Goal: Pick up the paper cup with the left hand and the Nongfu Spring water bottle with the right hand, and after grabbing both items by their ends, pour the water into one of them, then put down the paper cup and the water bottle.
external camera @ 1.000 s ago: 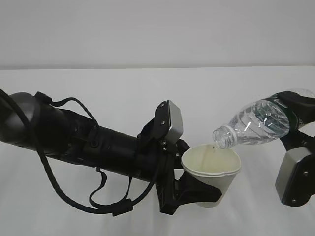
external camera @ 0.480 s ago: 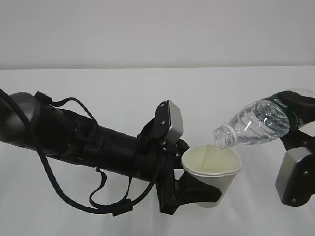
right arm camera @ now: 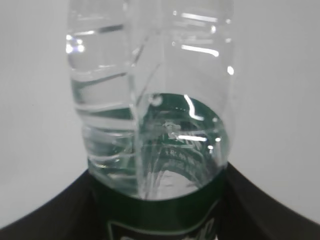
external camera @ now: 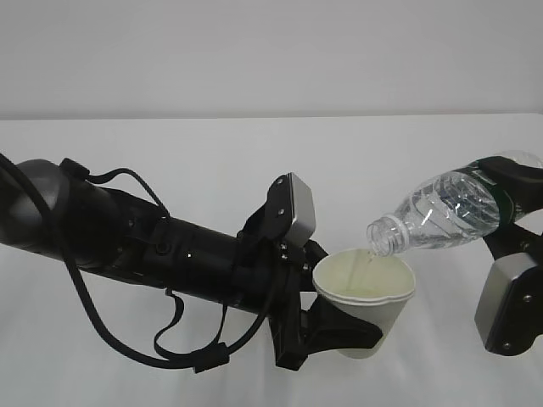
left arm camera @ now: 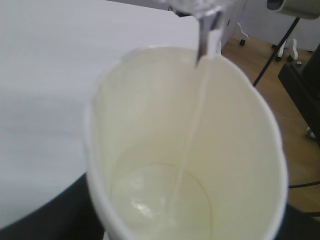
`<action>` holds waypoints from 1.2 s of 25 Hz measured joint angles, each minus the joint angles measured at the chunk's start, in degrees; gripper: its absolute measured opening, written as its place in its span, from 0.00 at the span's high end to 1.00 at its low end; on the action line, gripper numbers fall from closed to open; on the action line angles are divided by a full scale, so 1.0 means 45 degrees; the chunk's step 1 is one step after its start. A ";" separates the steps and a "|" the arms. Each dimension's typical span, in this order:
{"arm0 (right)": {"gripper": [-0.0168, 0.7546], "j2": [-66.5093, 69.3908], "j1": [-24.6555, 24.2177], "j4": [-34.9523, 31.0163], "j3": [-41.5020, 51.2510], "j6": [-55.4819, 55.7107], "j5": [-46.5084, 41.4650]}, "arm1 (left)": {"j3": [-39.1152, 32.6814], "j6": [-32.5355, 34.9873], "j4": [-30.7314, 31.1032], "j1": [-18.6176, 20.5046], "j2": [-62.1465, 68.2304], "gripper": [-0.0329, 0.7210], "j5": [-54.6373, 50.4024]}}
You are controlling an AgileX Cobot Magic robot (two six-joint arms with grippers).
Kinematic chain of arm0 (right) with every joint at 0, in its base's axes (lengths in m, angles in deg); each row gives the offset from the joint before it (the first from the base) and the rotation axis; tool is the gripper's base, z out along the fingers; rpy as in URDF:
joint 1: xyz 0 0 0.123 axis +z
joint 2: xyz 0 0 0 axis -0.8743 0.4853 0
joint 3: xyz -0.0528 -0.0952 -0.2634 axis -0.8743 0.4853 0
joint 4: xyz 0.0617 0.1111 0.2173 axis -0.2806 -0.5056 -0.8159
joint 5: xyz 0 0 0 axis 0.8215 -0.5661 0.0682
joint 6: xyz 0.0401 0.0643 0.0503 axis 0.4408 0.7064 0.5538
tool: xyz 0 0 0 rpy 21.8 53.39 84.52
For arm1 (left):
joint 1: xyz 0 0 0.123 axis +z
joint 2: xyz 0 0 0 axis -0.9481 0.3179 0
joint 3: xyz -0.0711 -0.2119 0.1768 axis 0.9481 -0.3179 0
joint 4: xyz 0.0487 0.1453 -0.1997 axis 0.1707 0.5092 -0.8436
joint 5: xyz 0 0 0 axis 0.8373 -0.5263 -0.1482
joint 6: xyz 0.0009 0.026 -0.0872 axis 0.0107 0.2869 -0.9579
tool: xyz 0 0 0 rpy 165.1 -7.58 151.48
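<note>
The cream-white paper cup [external camera: 365,301] is held above the table by my left gripper [external camera: 335,331], whose black fingers are shut around its lower half. The clear ribbed Nongfu Spring water bottle [external camera: 445,212] is tipped neck-down to the left, its open mouth just over the cup's far rim. My right gripper [external camera: 519,199] is shut on the bottle's green-labelled end. A thin stream of water falls into the paper cup [left arm camera: 190,150], where a shallow pool lies at the bottom. The right wrist view looks along the water bottle [right arm camera: 155,110], and black fingers flank its green label.
A white table [external camera: 212,170] runs under both arms to a pale wall behind. The thick black left arm [external camera: 144,246] with looping cables fills the lower left. Past the table edge in the left wrist view are a wooden floor [left arm camera: 300,125] and black stands.
</note>
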 joint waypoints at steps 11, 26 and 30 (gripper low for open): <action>0.42 0.0000 0.0000 0.0000 0.0000 -0.0053 0.0020 | 0.0000 0.0000 0.0000 0.0000 0.0000 0.36 0.0000; 0.42 0.0000 0.0000 0.0000 0.0000 -0.0076 0.0283 | 0.0000 0.0000 0.0104 0.0000 0.0000 0.36 0.0000; 0.42 0.0000 0.0000 0.0000 0.0000 -0.0154 0.0283 | 0.0000 0.0000 0.0104 0.0000 0.0000 0.36 0.0000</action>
